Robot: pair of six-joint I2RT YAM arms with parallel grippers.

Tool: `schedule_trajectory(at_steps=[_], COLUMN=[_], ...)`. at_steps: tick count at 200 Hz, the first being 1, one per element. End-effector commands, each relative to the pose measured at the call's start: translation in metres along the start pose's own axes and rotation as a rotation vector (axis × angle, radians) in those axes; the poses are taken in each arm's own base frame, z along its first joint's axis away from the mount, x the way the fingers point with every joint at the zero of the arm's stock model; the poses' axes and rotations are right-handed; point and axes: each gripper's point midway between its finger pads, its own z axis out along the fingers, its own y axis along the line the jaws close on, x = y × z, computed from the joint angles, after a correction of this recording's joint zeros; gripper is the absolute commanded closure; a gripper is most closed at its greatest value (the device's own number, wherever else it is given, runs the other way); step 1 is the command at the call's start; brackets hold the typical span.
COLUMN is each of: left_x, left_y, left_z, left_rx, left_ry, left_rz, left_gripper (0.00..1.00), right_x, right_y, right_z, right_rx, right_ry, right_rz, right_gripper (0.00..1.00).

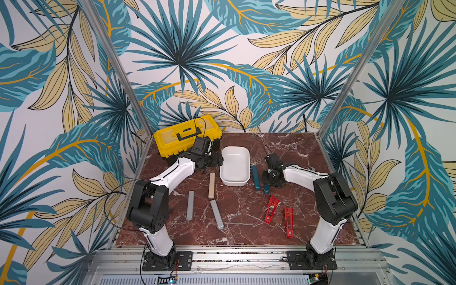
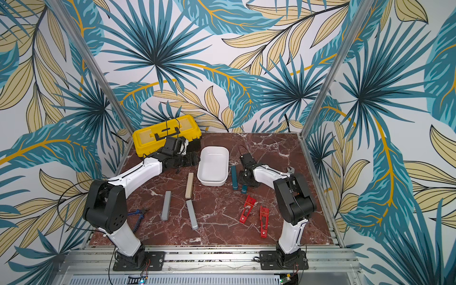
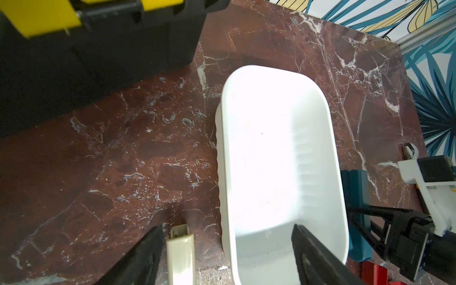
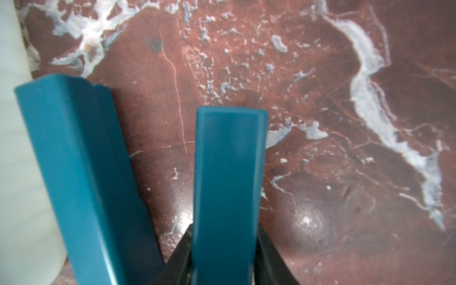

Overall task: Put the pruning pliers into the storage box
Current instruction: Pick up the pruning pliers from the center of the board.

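the right gripper (image 4: 225, 244) is closed on a teal piece (image 4: 228, 172), its black fingers pressed against both long sides, low over the red marble table (image 1: 246, 229). in a top view only the near end of that piece (image 1: 266, 189) shows below the gripper (image 1: 270, 181). just to its left lies the second teal piece (image 1: 256, 178), flat on the table and close beside the right wall of the storage box (image 1: 234, 167), which holds nothing. the left gripper (image 3: 227, 229) hangs wide open and holds nothing, straddling the box's left wall. the beige piece (image 1: 211, 185) lies left of the box, two grey pieces (image 1: 190, 205) (image 1: 217, 214) nearer, and two red pieces (image 1: 271, 209) (image 1: 288, 221) near right. the yellow toolbox (image 1: 185, 138) stands far left.
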Motion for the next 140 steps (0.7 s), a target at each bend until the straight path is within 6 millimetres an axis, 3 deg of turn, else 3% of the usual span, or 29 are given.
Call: schedule_trajectory(at_steps=[1, 58, 140], left_x=[-0.003, -0.006, 0.005], left_y=[-0.004, -0.009, -0.015], left_z=[-0.004, -0.002, -0.009], left_rx=[0.013, 0.032, 0.060], left_ry=[-0.011, -0.009, 0.062], left_rz=[0.019, 0.016, 0.082], left_gripper=[0.14, 0.14, 0.14], right_x=[0.016, 0.012, -0.005], right_y=[-0.006, -0.002, 0.010], right_z=[0.009, 0.005, -0.034], right_rx=[0.039, 0.027, -0.030], right_ry=[0.066, 0.062, 0.007], right_rz=[-0.012, -0.014, -0.026], right_gripper=[0.70, 0.88, 0.90])
